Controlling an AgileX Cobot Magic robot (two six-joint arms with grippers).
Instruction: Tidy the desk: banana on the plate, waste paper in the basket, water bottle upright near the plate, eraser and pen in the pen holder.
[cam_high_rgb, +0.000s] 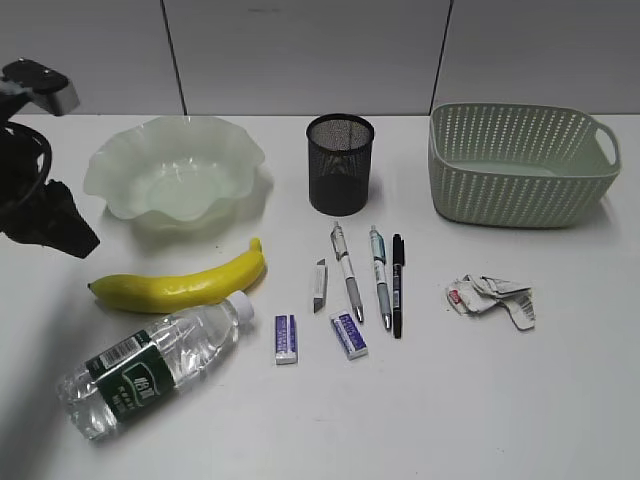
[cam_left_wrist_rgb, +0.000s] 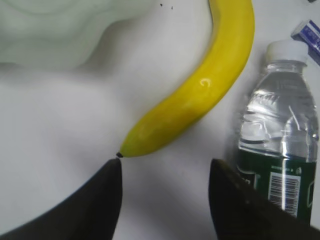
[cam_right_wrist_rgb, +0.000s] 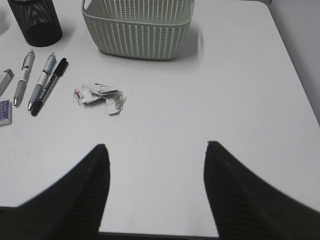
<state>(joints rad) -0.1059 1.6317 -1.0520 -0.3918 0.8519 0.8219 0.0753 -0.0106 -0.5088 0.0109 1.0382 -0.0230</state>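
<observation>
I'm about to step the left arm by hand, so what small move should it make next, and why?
Probably ease the left gripper forward and down over the banana. Its jaws stand open with nothing between them, the banana's dark tip lies just ahead of the left finger, and the banana lies on the desk, not on the plate. Mind the water bottle beside it.

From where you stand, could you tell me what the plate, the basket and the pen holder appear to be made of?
The plate looks like pale green translucent plastic, though glass is possible: light passes through its wavy, glossy rim. The basket seems to be matte sage-green moulded plastic, with regular perforations imitating weave. The pen holder appears to be black metal wire mesh, as you can see through its fine grid.
</observation>
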